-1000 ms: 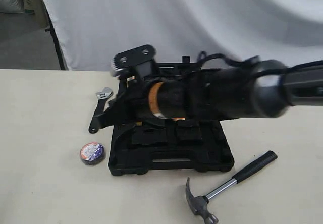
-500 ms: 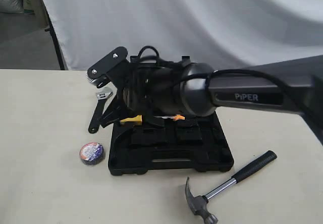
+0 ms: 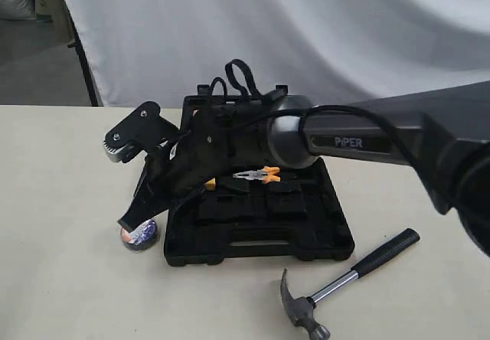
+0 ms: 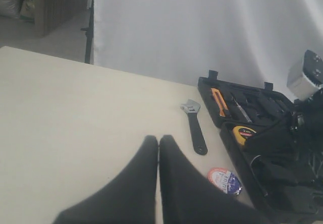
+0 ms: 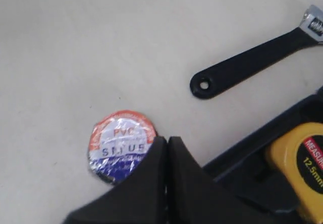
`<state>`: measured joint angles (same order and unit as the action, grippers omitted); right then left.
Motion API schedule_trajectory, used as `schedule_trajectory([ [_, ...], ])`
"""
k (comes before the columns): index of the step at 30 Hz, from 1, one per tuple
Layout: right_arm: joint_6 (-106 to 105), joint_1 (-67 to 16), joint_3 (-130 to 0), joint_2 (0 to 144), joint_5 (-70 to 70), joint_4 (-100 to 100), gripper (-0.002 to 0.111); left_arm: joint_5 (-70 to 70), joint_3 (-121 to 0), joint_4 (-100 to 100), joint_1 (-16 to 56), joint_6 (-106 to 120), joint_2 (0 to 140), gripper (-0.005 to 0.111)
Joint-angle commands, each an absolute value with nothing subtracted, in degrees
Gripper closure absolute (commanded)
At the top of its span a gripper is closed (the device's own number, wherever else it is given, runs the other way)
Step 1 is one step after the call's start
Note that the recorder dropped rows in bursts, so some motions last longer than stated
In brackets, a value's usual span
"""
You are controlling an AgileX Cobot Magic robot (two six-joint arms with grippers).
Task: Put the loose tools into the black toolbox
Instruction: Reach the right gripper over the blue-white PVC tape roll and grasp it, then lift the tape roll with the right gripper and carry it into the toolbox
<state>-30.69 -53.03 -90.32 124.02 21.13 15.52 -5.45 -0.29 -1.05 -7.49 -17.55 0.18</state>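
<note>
While my right gripper [image 5: 167, 142] hangs with its fingers pressed together on nothing, the tips cover the edge of the tape roll [image 5: 120, 144] (label up, flat on the table [image 5: 60, 42]). Near it lies the wrench [image 5: 252, 65], beside the open black toolbox [image 3: 321, 237]; the hammer [image 3: 344, 279] lies off the box's front edge. My left gripper [image 4: 159, 139], likewise closed, hovers apart.

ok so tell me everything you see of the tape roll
The tape roll is small and dark, lying flat on the beige table. Its label is orange-red rimmed, white then purplish-blue, printed PVC. It sits beside the toolbox, apart from the wrench. The shut right gripper overlaps its edge; contact unclear.
</note>
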Motion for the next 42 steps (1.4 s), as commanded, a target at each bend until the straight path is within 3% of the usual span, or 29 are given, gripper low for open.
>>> schedule_trajectory([
  [1,-31.8,-53.8,-90.6,126.3,16.0,16.5,0.101,-5.0,-0.4,-1.3,-8.9,-17.8,0.0,0.106],
  [7,-28.7,-55.0,-90.6,128.5,12.8,16.5,0.047,-5.0,-0.4,-1.3,-8.9,-17.8,0.0,0.106],
  [11,-28.7,-55.0,-90.6,129.0,12.1,16.5,0.029,-5.0,-0.4,-1.3,-8.9,-17.8,0.0,0.106],
  [24,-28.9,-55.5,-90.7,131.5,9.3,16.4,0.027,-5.0,-0.4,-1.3,-8.9,-17.8,0.0,0.106],
  [33,-28.9,-55.5,-95.9,134.6,19.4,16.5,0.027,-5.0,-0.4,-1.3,-8.9,-17.8,0.0,0.106],
  [34,-28.9,-55.5,-96.6,134.7,20.7,16.5,0.028,-5.0,-0.4,-1.3,-8.9,-17.8,0.0,0.106],
  [36,-28.9,-55.5,-98.1,134.8,24.0,16.6,0.044,-5.0,-0.4,-1.3,-8.9,-17.8,0.0,0.106],
  [40,-28.8,-55.5,-98.5,134.8,24.9,16.6,0.1,-5.0,-0.4,-1.3,-8.9,-17.8,0.0,0.106],
  [41,-28.8,-55.5,-98.5,134.5,25.2,16.6,0.109,-5.0,-0.4,-1.3,-8.9,-17.8,0.0,0.106],
  [42,-28.6,-55.5,-98.5,133.7,26.2,16.6,0.109,-5.0,-0.4,-1.3,-8.9,-17.8,0.0,0.106],
])
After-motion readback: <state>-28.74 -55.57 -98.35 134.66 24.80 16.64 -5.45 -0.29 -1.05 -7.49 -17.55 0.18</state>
